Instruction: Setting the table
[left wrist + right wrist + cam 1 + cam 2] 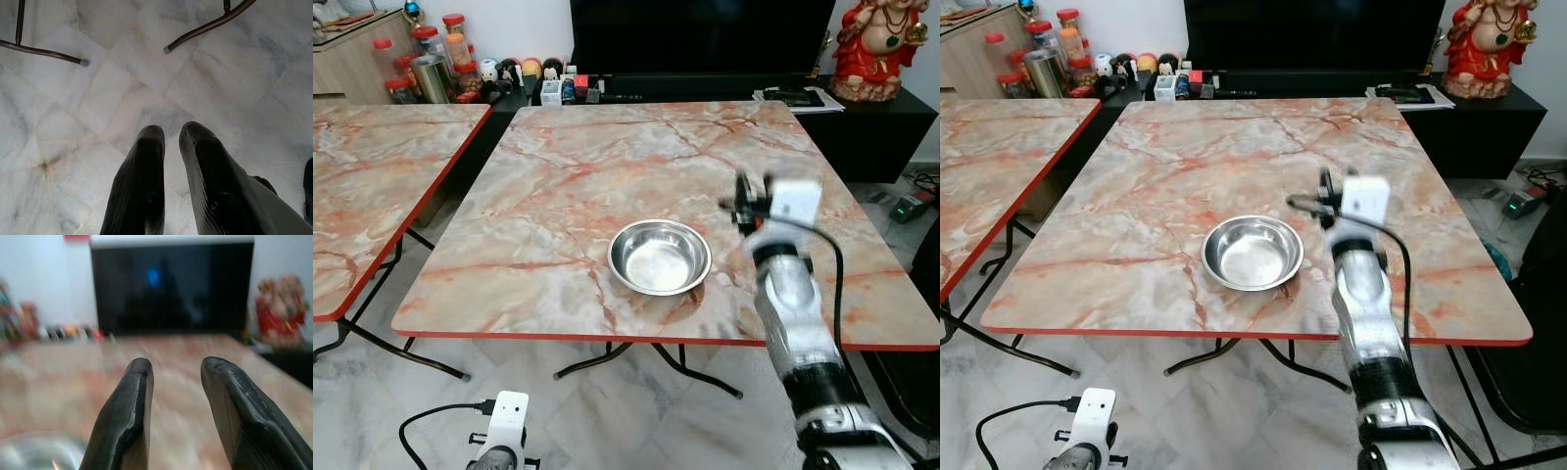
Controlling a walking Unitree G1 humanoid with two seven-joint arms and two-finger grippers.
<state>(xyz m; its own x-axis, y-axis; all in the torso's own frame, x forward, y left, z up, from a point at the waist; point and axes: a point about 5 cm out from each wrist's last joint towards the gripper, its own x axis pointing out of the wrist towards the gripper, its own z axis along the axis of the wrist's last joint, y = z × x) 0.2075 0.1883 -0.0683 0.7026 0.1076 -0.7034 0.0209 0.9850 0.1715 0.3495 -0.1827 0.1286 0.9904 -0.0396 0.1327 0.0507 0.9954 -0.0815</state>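
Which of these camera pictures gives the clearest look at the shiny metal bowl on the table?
The left eye view: the steel bowl sits whole and sharp near the table's front edge, seemingly empty. The right eye view shows it equally complete. The right wrist view catches just a blurred rim at a corner, beside the right gripper.
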